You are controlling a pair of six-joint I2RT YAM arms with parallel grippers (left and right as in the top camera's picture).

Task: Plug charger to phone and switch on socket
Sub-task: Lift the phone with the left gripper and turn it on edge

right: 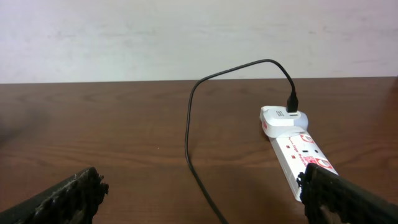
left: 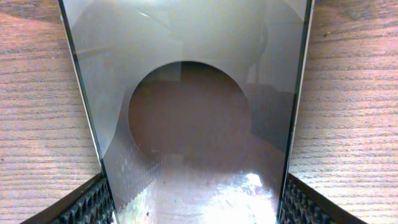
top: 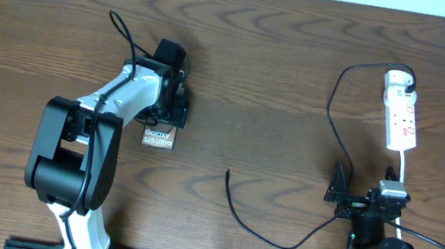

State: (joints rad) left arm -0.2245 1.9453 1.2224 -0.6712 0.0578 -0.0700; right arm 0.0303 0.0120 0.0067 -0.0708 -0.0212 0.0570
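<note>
Half the phone (top: 158,138) hides beneath the left claw (top: 174,107), apparently gripped edgewise.

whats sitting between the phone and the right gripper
The charger's loose plug end lies between the phone and the right gripper, touching neither; the overhead view shows it.

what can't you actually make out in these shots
1. phone port: overhead, far part under the left gripper; left wrist, both ends cut off by the frame.
2. socket switch position: overhead, too small; right wrist, near end behind the right finger.
3. charger tip shape: overhead, too small.
</note>
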